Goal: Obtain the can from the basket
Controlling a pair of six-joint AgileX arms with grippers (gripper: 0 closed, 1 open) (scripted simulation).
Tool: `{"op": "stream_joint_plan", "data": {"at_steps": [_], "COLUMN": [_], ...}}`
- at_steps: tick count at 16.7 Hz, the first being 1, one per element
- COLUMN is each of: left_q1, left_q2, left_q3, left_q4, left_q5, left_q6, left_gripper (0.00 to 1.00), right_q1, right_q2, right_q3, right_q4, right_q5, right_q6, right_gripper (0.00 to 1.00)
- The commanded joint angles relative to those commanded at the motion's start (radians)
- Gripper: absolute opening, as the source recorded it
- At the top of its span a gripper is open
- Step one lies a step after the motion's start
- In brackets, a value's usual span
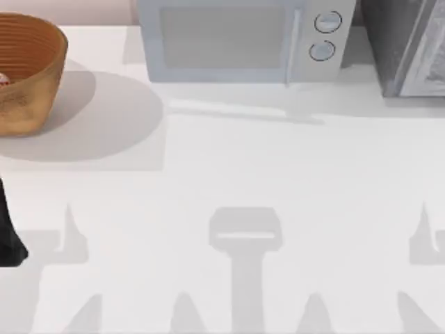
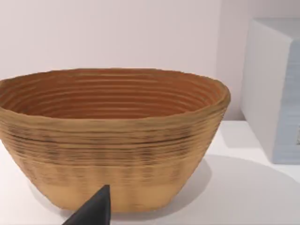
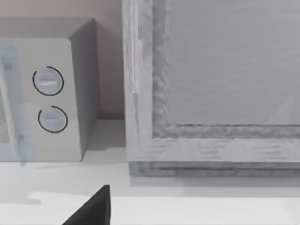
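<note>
Woven basket [image 1: 31,76] sits far left on surface [image 1: 229,174]; can [image 1: 3,79] peeks inside (rigid, light, slick: grip sidewalls). Left claw [image 2: 93,211] near basket, opening cannot tell.

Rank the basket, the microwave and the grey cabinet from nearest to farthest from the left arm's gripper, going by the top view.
1. basket, at the table's far left, beyond the left gripper.
2. microwave, back centre.
3. grey cabinet, back right corner.

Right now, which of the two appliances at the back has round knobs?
The microwave, the light box in the middle of the back edge: two round knobs stacked beside its door. The darker grey appliance at the right corner shows none.
</note>
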State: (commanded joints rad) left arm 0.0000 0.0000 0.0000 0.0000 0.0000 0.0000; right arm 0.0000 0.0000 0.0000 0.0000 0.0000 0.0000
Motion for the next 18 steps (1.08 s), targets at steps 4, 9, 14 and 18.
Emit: {"op": "stream_joint_plan", "data": {"at_steps": [4,9,14,18], "left_q1": [0.003,0.023,0.054,0.082], "left_q2": [0.024,0.232,0.564,0.902], "left_q3": [0.009,0.175,0.539,0.919], "left_q4": [-0.02,-0.157,-0.349,-0.543], "left_q5": [0.001,0.013,0.034,0.053], "left_q6": [-0.003,-0.005,0.015,0.041], "left_gripper": [1.0,1.0,1.0,1.0], "right_q1": [0.0,0.0,0.0,0.0], "right_q2": [0.0,0.0,0.0,0.0], "right_q3": [0.0,0.0,0.0,0.0], "right_q4": [0.0,0.0,0.0,0.0], "right_q5": [0.0,0.0,0.0,0.0], "right_q6": [0.0,0.0,0.0,0.0], "right_gripper": [1.0,1.0,1.0,1.0]}}
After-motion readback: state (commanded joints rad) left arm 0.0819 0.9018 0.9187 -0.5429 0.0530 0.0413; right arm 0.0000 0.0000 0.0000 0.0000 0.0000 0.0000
